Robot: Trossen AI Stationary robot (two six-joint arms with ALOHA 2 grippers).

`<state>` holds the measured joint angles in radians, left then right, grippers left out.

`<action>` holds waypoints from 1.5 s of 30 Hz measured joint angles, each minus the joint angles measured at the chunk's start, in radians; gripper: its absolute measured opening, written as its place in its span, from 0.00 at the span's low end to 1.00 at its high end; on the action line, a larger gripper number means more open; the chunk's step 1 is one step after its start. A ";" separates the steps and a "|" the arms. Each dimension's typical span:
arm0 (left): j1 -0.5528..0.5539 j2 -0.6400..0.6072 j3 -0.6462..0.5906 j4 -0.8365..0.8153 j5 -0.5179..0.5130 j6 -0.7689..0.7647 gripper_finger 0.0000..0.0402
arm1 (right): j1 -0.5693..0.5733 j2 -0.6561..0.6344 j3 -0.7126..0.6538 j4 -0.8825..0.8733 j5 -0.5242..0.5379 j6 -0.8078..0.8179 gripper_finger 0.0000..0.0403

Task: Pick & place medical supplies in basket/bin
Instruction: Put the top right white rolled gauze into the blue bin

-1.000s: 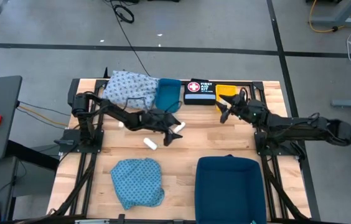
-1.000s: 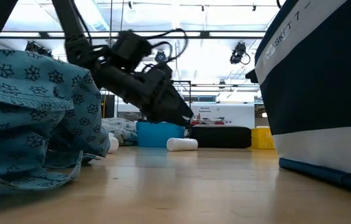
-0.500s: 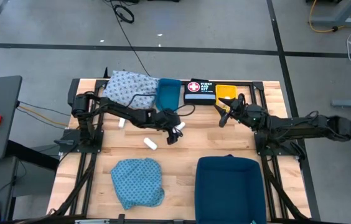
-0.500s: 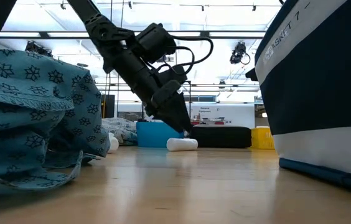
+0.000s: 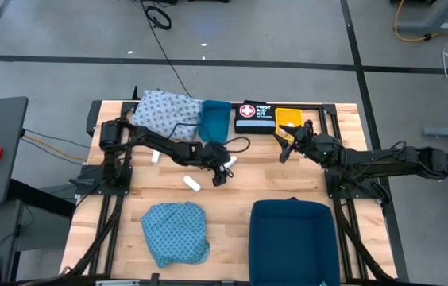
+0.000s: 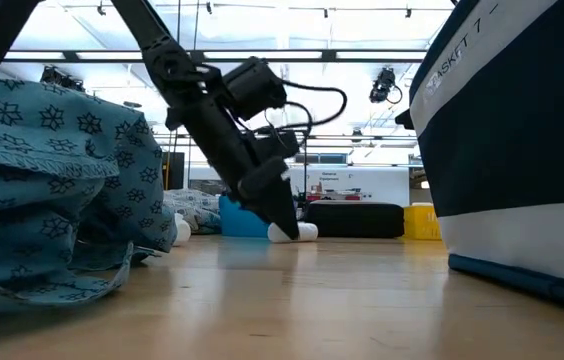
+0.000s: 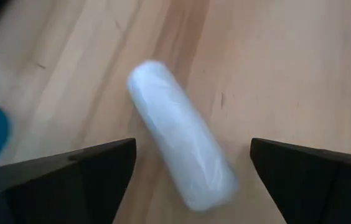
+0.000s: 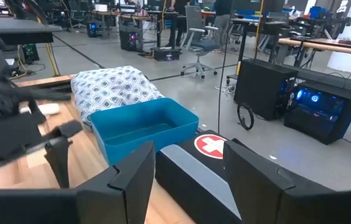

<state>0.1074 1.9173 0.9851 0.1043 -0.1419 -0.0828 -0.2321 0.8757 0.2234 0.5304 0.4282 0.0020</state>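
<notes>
A white roll [image 7: 182, 155] lies on the wooden table [image 5: 272, 179] near its middle. My left gripper [image 7: 191, 180] slants down over it, open, one finger on each side and neither touching; the low view shows the fingertips [image 6: 284, 222] down at the roll's height. Two more white rolls [image 5: 192, 183] [image 5: 154, 156] lie toward the left. A teal cloth [image 5: 176, 232] sits at the near left and a whitish-blue cloth [image 5: 163, 113] at the far left. My right gripper [image 5: 287, 144] hovers open at the far right, holding nothing.
A small blue bin [image 5: 214, 119], a black box with a red-and-white cross [image 5: 254, 116] and a yellow object [image 5: 289, 119] line the far edge. A large dark blue bin [image 5: 294, 238] stands at the near right. Bare wood lies between the roll and the large bin.
My left gripper has tipped steeply downward and sunk toward the white roll, its fingertips now down at the roll's left end in the low view. The roll has stayed in place.
</notes>
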 joint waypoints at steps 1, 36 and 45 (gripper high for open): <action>0.000 0.009 0.002 0.002 0.002 -0.004 0.78 | 0.000 0.000 0.000 0.000 0.000 0.000 0.49; 0.019 0.014 -0.305 1.027 0.256 0.019 0.11 | 0.000 0.000 0.000 -0.060 -0.009 0.013 0.49; 0.142 -0.044 -0.348 1.094 0.192 -0.049 0.11 | 0.000 0.000 0.000 -0.059 -0.022 0.013 0.49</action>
<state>0.2490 1.8734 0.6373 1.1981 0.0498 -0.1320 -0.2321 0.8759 0.2234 0.4709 0.4061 0.0149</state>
